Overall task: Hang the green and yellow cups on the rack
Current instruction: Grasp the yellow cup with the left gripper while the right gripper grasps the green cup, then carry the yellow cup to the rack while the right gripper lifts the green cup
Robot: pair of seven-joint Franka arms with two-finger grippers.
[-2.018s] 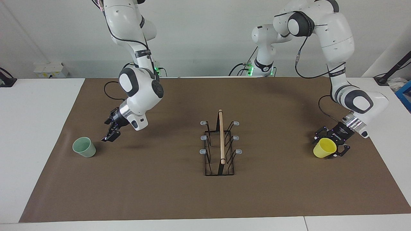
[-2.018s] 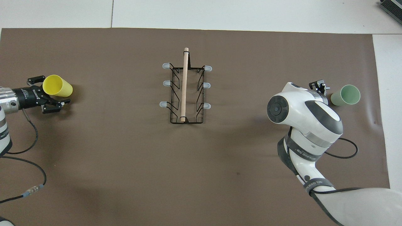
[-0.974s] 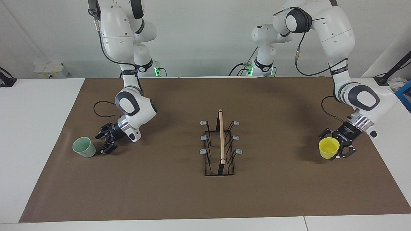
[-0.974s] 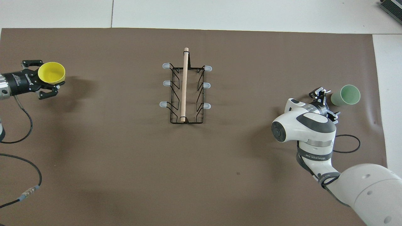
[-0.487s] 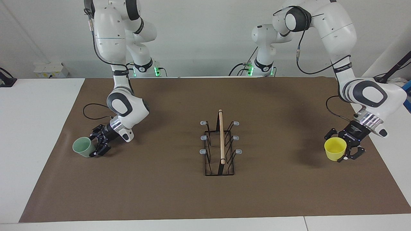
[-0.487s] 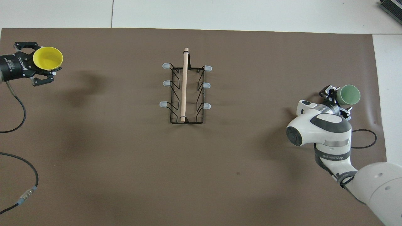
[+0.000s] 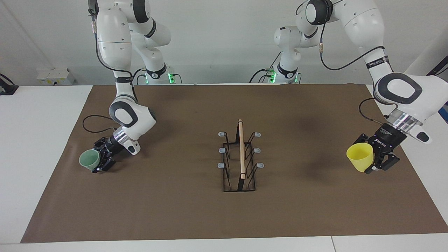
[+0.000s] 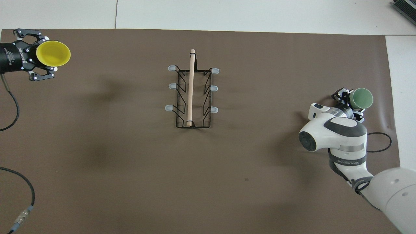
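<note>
Facing view. Brown mat (image 7: 196, 210) covers most of a white table (image 7: 38, 147); pale wall (image 7: 217, 38) above it. A white socket box (image 7: 55, 76) sits on the table at the right arm's end, by the wall. Green lights glow at both arm bases.

Black wire rack (image 7: 240, 159) stands mid-mat, wooden rod along the top, three grey-tipped pegs each side, all bare.

Left gripper (image 7: 371, 156) is up in the air over the mat at the left arm's end, fingers clamped on the yellow cup (image 7: 359, 156). The cup is clear of the mat and tilted, mouth up and slightly toward the rack.

Right gripper (image 7: 98, 159) is low at the mat at the right arm's end, one finger on either side of the green cup (image 7: 88, 160). The cup is upright, mouth up. Whether the fingers actually press on it, I cannot tell.

Overhead view. Mat (image 8: 130, 182) runs nearly edge to edge, white table (image 8: 247, 13) showing past it. A black cable (image 8: 13, 107) trails over the mat under the left arm.

Rack (image 8: 192, 94) central. Left gripper (image 8: 45, 60) grips the yellow cup (image 8: 53, 53) by its lower body, mouth open to view. Right gripper (image 8: 350, 103) brackets the green cup (image 8: 361, 99), well apart from the rack; fingers visible beyond the wrist.
</note>
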